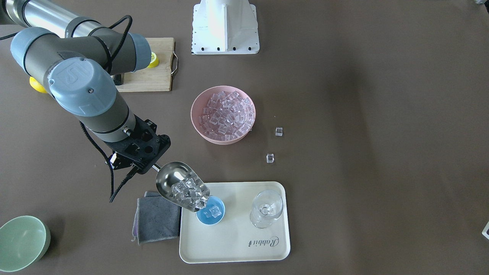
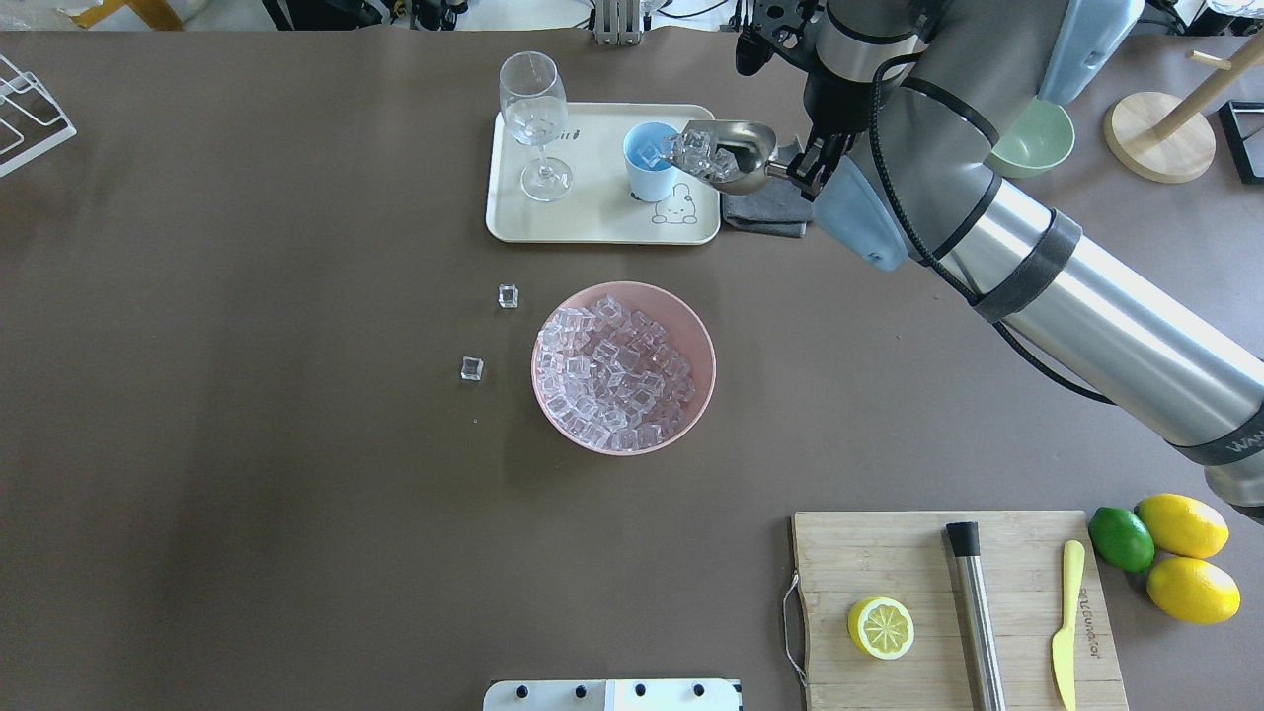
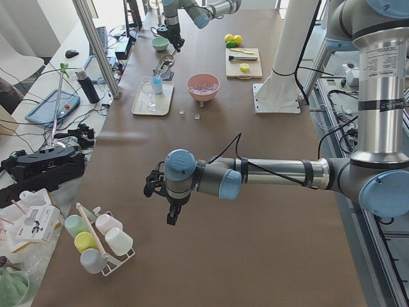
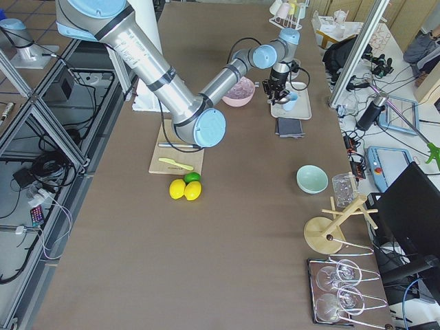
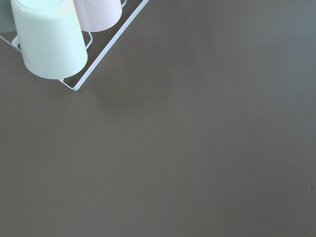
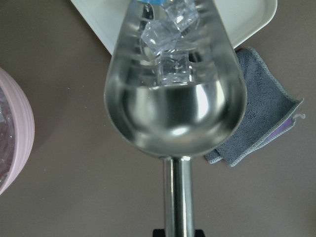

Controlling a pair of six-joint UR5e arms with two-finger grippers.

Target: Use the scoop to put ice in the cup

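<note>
My right gripper [image 1: 149, 165] is shut on the handle of the silver scoop [image 1: 177, 182]. The scoop is tipped mouth-down over the light-blue cup [image 1: 204, 220], which stands on the cream tray [image 1: 237, 244]. Several clear ice cubes [image 1: 189, 193] lie at the scoop's mouth, and some ice lies inside the cup. In the right wrist view the scoop [image 6: 175, 108] fills the frame with ice [image 6: 165, 37] at its far end. More ice [image 1: 227, 114] fills the pink bowl [image 1: 198, 128]. My left gripper [image 3: 153, 185] shows only in the exterior left view; I cannot tell whether it is open or shut.
Two loose ice cubes [image 1: 279, 131] [image 1: 270, 158] lie on the table beside the pink bowl. A clear stemmed glass [image 1: 266, 209] stands on the tray. A grey cloth [image 1: 156, 219] lies under the scoop. A green bowl [image 1: 21, 242] and a cutting board [image 2: 938, 592] stand farther off.
</note>
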